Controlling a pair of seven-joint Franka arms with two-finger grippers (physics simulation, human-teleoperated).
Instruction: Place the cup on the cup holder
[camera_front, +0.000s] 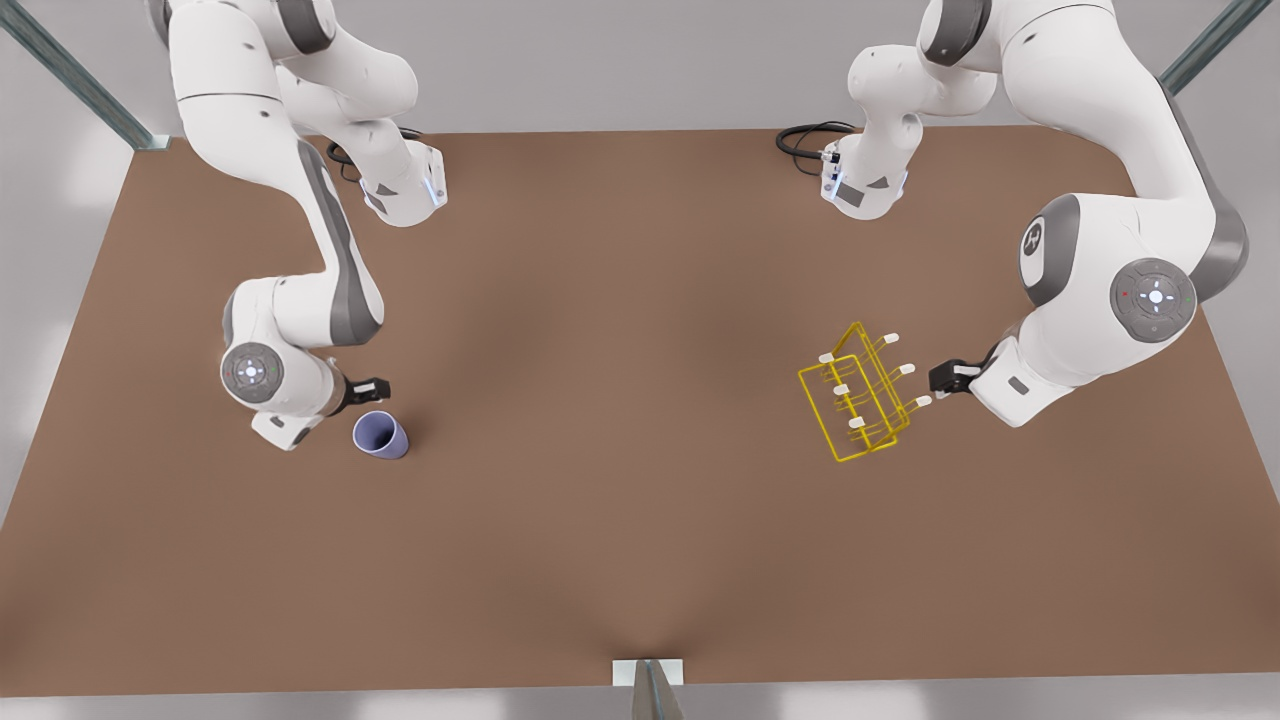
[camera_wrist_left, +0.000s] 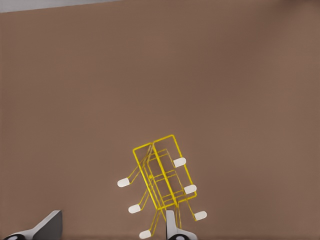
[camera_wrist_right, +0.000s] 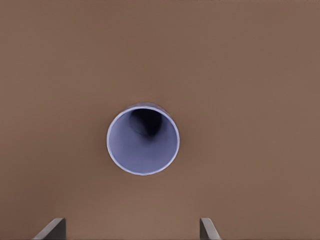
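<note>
The cup (camera_front: 381, 436), seemingly light, rigid and smooth, stands upright on the table (camera_front: 620, 540) beneath the spread right gripper (camera_wrist_right: 132, 231), best pinched across its rim, while the left gripper (camera_wrist_left: 107, 229), also spread, is held beside the holder (camera_front: 858, 392).

Front view looks down overhead; wrist views face the table (camera_front: 640, 560) closely.

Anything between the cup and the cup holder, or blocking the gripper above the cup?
Nothing visible. The cup stands upright with bare table between it and the cup holder. The right gripper hovers open over the cup; the left gripper, open, sits by the holder.
</note>
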